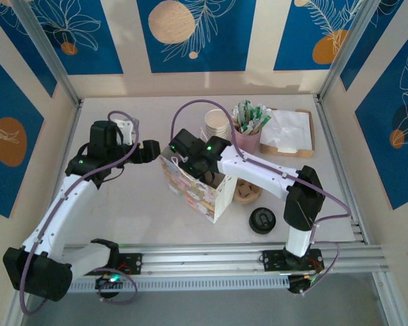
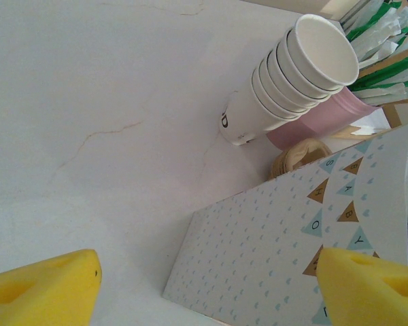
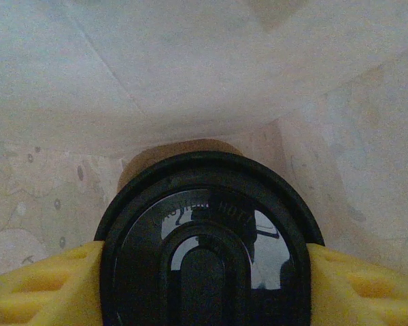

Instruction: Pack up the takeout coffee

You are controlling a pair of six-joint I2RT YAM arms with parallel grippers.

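While the right tool [image 3: 204, 288] grips a lidded coffee cup [image 3: 204, 204] deep inside the patterned paper bag [image 1: 192, 193], the left tool [image 2: 207, 288] hovers open beside the bag. Packing looks nearly done. Letting go is left, and a spare black lid [image 1: 262, 220] lies on the tabletop [image 1: 136, 204].

A stack of white paper cups [image 1: 216, 124] stood at the back of the pale table [image 1: 143, 210], just beside a pink cup [image 1: 247, 141] packed with green-and-white paper-wrapped sticks [image 1: 250, 115]. To its right, a wooden tray [image 1: 311, 136] held white napkins [image 1: 285, 129]. A loose black lid [image 1: 262, 220] lay flat near the front aluminium rail [image 1: 204, 257]. Blue panels [image 1: 190, 34] with leaf drawings and orange circles lined the walls.
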